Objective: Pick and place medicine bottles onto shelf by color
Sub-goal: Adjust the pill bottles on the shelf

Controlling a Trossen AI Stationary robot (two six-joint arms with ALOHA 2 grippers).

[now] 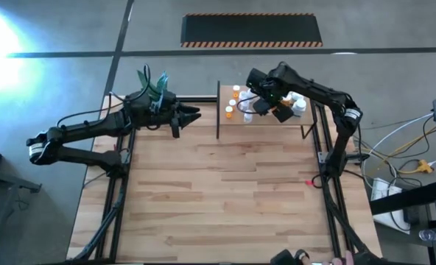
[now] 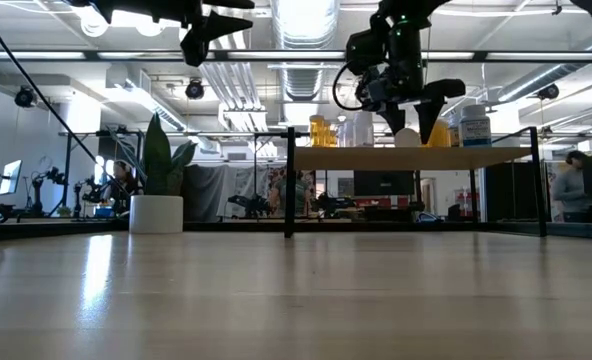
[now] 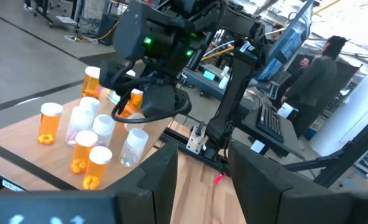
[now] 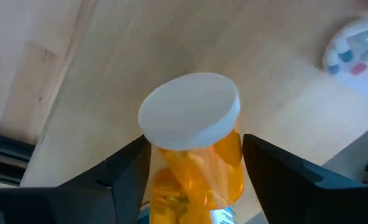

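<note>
While the right gripper (image 4: pixel 196 168) is positioned over the shelf (image 1: pixel 269 121), an orange bottle (image 4: pixel 196 149) is framed between its spread fingers, ungripped.

Bottles (image 1: pixel 236 103) are grouped on the shelf at upper centre of the high view. The left gripper (image 1: pixel 192 114) is held above the table (image 1: pixel 218 199) at upper left, fingers partly parted, nothing held.
</note>
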